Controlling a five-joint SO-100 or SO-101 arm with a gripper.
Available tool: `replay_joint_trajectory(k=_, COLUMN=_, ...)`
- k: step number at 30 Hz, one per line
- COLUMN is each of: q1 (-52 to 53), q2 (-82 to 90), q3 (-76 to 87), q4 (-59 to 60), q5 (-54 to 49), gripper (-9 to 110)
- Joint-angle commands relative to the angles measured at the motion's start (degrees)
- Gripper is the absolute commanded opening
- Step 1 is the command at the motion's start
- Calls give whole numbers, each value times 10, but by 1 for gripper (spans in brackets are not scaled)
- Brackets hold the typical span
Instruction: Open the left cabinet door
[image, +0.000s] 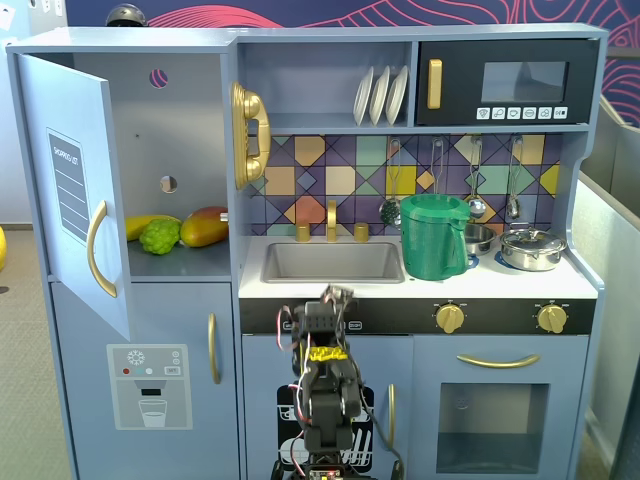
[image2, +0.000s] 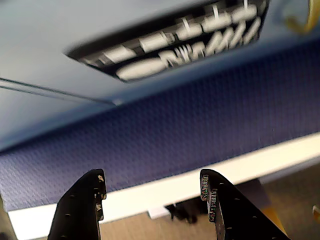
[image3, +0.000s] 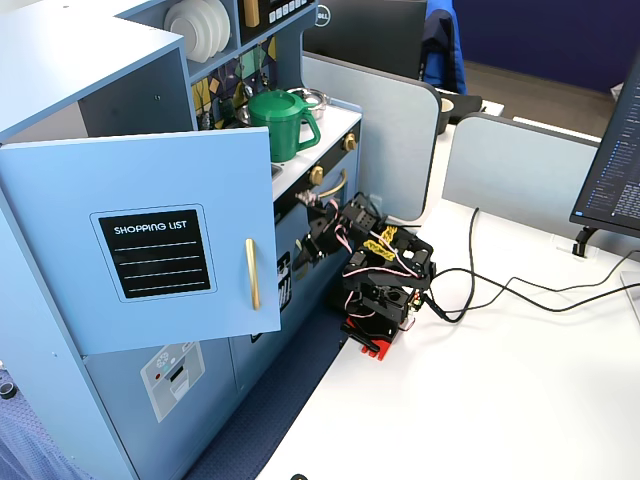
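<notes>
**Already swung wide: the shopping-list door stands open**

Nearest the wrist camera, the gripper (image2: 152, 200) is spread, two black fingers (image2: 82, 207) apart with nothing between them; beyond them lie a dark blue surface and a blurred black panel with white cutlery shapes.

In both fixed views the arm (image: 322, 400) sits folded low before the toy kitchen, one bundle of yellow tape on its upper body, and touches none of the doors.

Above and left of it in a fixed view, the left cabinet door (image3: 150, 240) hangs open, well away from its compartment. Its black panel (image3: 153, 253) reads "SHOPPING LIST" over four white lines, with one gold handle (image3: 252, 273) beside it. Below it, the dispenser door (image: 150, 380) is shut.

Inside the open compartment (image: 175, 130) lie three pieces of toy fruit (image: 172, 232): one yellow, one green and bumpy, one red and yellow.

Further back, one green pitcher (image: 434, 236) stands on the counter right of the sink (image: 333, 262), three white plates (image: 381, 94) are racked on the shelf, and two gold knobs (image: 450, 318) sit on the stove front. A monitor (image3: 365, 30) behind the kitchen reads "DELL".
</notes>
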Motion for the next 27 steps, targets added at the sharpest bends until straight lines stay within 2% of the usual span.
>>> replay_joint_trajectory(k=1, q1=17, q2=18, q3=77, q4=-60, q5=-33, gripper=19)
replay_joint_trajectory(k=4, q1=36, q2=22, q3=127, q4=-89, q5=-93, gripper=19)
replay_joint_trajectory(k=8, q1=56, q2=66, q3=174, q4=-61, q5=-168, gripper=18)
replay_joint_trajectory(k=13, q1=50, q2=75, q3=174, q4=-15, q5=-177, gripper=18)
replay_joint_trajectory(k=19, q1=78, q2=139, q3=175, q4=115, q5=-192, gripper=16)
replay_joint_trajectory(k=27, q1=83, q2=140, q3=175, q4=153, q5=-178, gripper=18)
